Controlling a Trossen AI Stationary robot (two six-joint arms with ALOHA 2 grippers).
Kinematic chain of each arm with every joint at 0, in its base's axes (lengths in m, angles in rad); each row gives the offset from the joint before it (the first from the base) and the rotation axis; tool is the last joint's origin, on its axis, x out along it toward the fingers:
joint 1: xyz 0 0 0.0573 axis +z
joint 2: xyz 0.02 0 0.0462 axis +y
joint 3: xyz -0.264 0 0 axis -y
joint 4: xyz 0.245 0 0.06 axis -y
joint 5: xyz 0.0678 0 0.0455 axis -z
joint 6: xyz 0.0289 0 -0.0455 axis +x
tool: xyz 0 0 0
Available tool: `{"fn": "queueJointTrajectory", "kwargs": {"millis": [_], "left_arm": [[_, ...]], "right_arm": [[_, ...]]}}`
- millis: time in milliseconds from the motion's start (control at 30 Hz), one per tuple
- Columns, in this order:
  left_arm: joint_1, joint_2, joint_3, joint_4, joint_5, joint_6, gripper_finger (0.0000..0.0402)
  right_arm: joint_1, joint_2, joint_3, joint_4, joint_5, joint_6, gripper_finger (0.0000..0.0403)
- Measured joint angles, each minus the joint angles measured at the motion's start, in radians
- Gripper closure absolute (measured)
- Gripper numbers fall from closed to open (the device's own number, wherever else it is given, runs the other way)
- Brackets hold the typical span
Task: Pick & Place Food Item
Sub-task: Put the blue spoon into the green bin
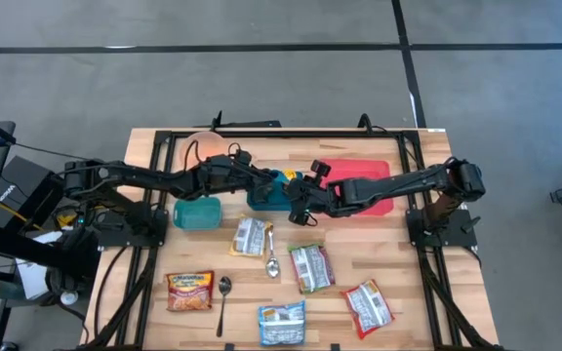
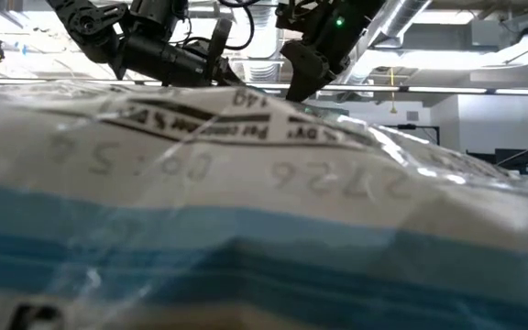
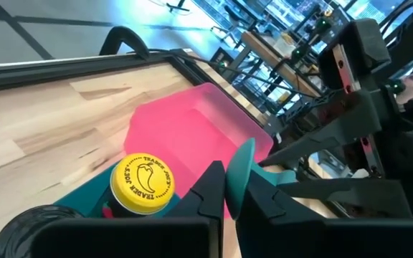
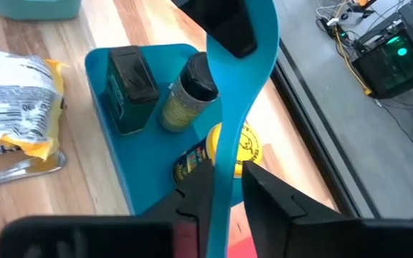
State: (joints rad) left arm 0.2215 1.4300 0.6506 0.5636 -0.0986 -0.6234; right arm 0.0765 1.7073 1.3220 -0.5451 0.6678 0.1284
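A teal utensil (image 4: 229, 107) hangs above a teal tray (image 4: 106, 154) at the table's middle. My left gripper (image 3: 234, 193), reaching in from the left, is shut on its broad end. My right gripper (image 4: 228, 193), reaching in from the right, has its fingers a little apart on either side of the narrow handle. Upright on the tray are a dark green tin (image 4: 130, 89), a dark-lidded jar (image 4: 188, 93) and a yellow-lidded bottle (image 3: 143, 179). Several food packets, such as one (image 1: 252, 236) near the tray, lie flat on the table. My left gripper pinches the utensil's broad end (image 4: 244, 61) between its two fingers, coming in nearly level from the table's left. The utensil is lifted clear above the teal tray and slants down toward my right gripper. My right gripper: whether its fingers touch the handle (image 4: 221, 179) I cannot tell.
A pink tray (image 1: 374, 190) lies under my right arm. A teal bowl (image 1: 196, 212) and a pink bowl (image 1: 208, 146) sit at the left. Two spoons (image 1: 271, 258) (image 1: 224, 292) lie among the packets. One packet (image 2: 246, 183) fills the low view.
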Motion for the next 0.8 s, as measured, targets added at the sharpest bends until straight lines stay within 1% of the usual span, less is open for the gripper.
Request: {"fn": "queueJointTrajectory", "kwargs": {"millis": [200,333,400,433,533,600,800], "left_arm": [[0.017,0.000,0.000,-0.009,0.001,0.001,0.0395],[0.035,-0.004,0.000,-0.012,0.017,0.000,0.0396],[0.044,-0.015,0.001,-0.008,0.046,0.000,0.0396],[0.046,-0.022,0.003,-0.014,0.053,0.000,0.0396],[0.048,-0.062,0.002,-0.080,0.054,0.015,0.0396],[0.048,-0.111,-0.001,-0.163,0.053,0.021,0.0396],[0.048,-0.271,0.000,-0.388,0.040,0.045,0.0396]], "right_arm": [[0.011,-0.019,-0.001,-0.058,0.011,0.028,0.0275],[0.031,-0.059,0.001,-0.169,0.017,0.099,0.0242],[0.048,-0.078,-0.003,-0.252,0.046,0.148,0.0230],[0.059,-0.086,-0.003,-0.263,0.068,0.167,0.0224],[0.107,-0.123,-0.002,-0.328,0.143,0.224,0.0213],[0.143,-0.140,-0.001,-0.359,0.174,0.257,0.0208],[0.219,-0.165,-0.002,-0.435,0.260,0.342,0.0210]]}}
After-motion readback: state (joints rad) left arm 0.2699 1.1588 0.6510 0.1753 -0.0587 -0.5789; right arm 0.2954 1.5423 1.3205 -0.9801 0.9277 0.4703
